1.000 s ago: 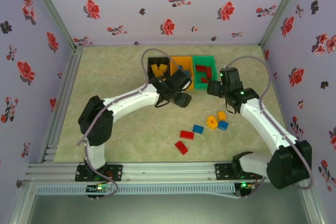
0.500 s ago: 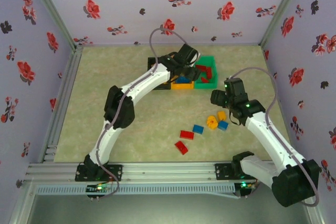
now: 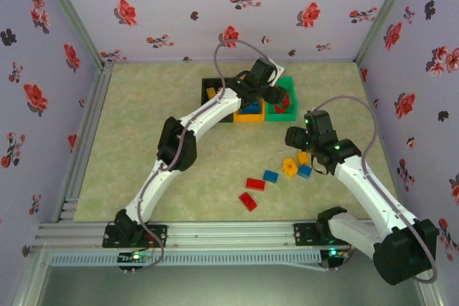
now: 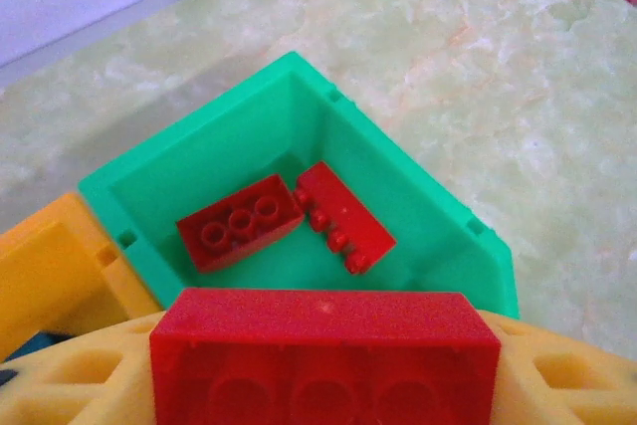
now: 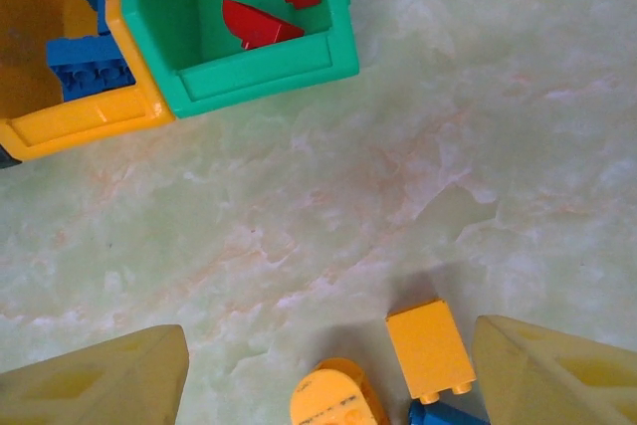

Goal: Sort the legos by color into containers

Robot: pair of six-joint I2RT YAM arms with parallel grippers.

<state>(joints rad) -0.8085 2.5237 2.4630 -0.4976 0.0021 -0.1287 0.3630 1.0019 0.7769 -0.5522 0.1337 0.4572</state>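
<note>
Step in hand, by my read: drop a red one into the green bin.

The left gripper [image 3: 270,92] is pinching a red brick [image 4: 324,345] by its short ends and hangs over the green bin [image 4: 418,191], which stands at the right end of the bin row by the table's far edge. The orange bin [image 4: 60,266] touches it on the left, and the black bin [image 3: 209,87] is at the other end. Three red pieces [image 4: 239,221] already lie on the green bin's floor.

To do it well:
- In the left wrist view the held brick sits over the bin's near side, close to the orange bin's wall. Push it a bit further over the middle before letting go.
- Drop low and spread the fingers cleanly so the brick doesn't bounce off the rim.
- Lift straight up afterwards. The bins are light and could probably shift if clipped.

The right gripper [image 5: 328,355] is spread wide with nothing in it, above a yellow brick [image 5: 430,350] and a rounded yellow piece [image 5: 333,400] on the table's right half. A blue brick [image 3: 305,170] touches them, so the fingers should close on one piece only. Two loose red bricks [image 3: 254,184] and another blue one [image 3: 270,175] lie nearer the near edge.
</note>
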